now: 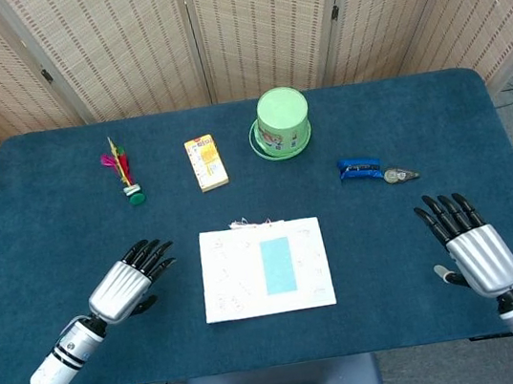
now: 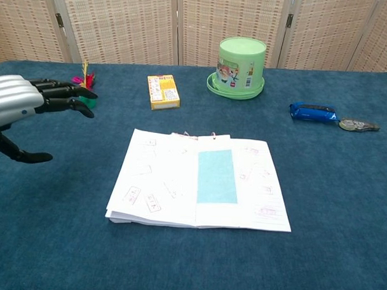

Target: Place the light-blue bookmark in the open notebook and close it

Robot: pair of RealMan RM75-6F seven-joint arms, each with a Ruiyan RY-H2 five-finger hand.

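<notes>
The open notebook (image 1: 264,269) (image 2: 179,183) lies flat near the table's front edge, white pages up. A light-blue bookmark (image 1: 278,265) (image 2: 216,176) lies on its right page, close to the spine. My left hand (image 1: 130,280) (image 2: 26,101) hovers just left of the notebook, fingers spread and holding nothing. My right hand (image 1: 468,247) is far off to the right of the notebook, fingers spread and empty; the chest view does not show it.
A green tub (image 1: 282,123) (image 2: 240,67) stands at the back centre, with a yellow card box (image 1: 206,162) (image 2: 163,92) to its left and a feathered shuttlecock (image 1: 123,171) further left. A blue snack packet and a small tape dispenser (image 1: 399,175) lie at the right.
</notes>
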